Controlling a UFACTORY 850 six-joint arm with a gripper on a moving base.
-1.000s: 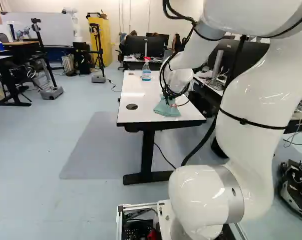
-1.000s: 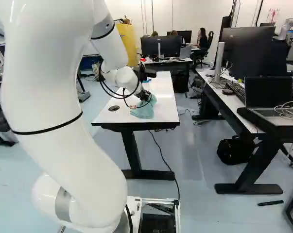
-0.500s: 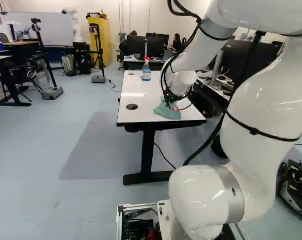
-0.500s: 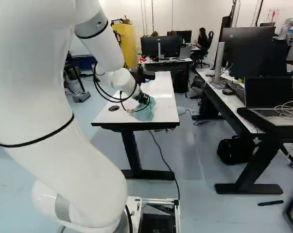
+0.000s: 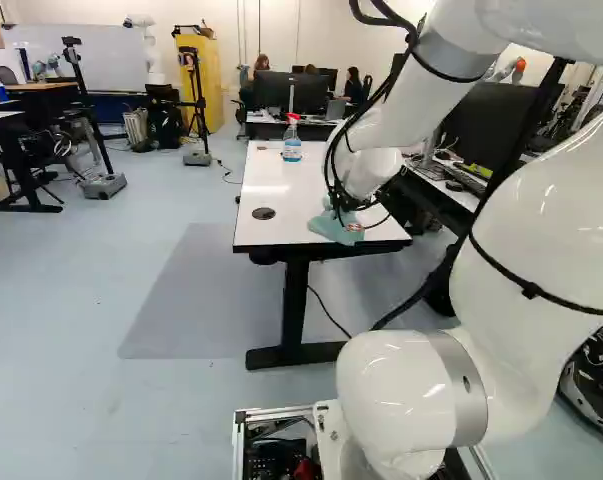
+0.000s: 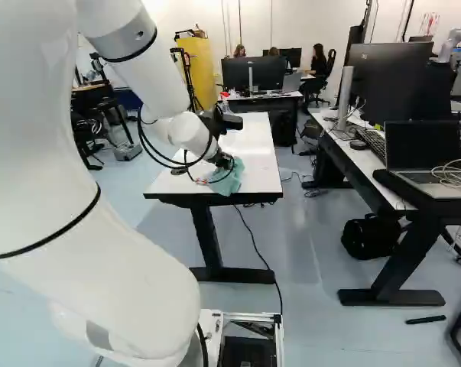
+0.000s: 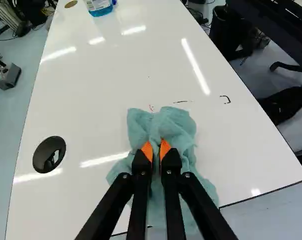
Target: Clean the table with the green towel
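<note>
The green towel [image 7: 178, 132] was found directly at the hand [image 6: 224, 160], bunched between its fingertips and spread ahead of them in two rumpled lobes. Further folds lay beneath and to both sides of the fingers [image 7: 140, 164], and the cloth trailed back under the hand to the near edge of the worktop [image 7: 100, 200].

The hand [image 7: 157, 151] was clenched on the towel, grasping it. Its two orange pads [image 7: 147, 150] stood a narrow gap apart, with cloth pinched between them from both sides. The hand reached down to the worktop at a slant.

Just ahead of the towel a small red mark [image 7: 151, 107] was noted, very close to the cloth. A short dark line [image 7: 182, 102] lay near the towel's forward edge, and a hooked dark mark [image 7: 226, 99] lay farther out to the side. A round black cable port [image 7: 49, 154] was set in the worktop beside the hand, on the side opposite the hooked mark and apart from the towel. Well ahead of the hand a spray bottle [image 7: 99, 6] of blue liquid stood upright, with a second round port [image 7: 70, 4] near it
</note>
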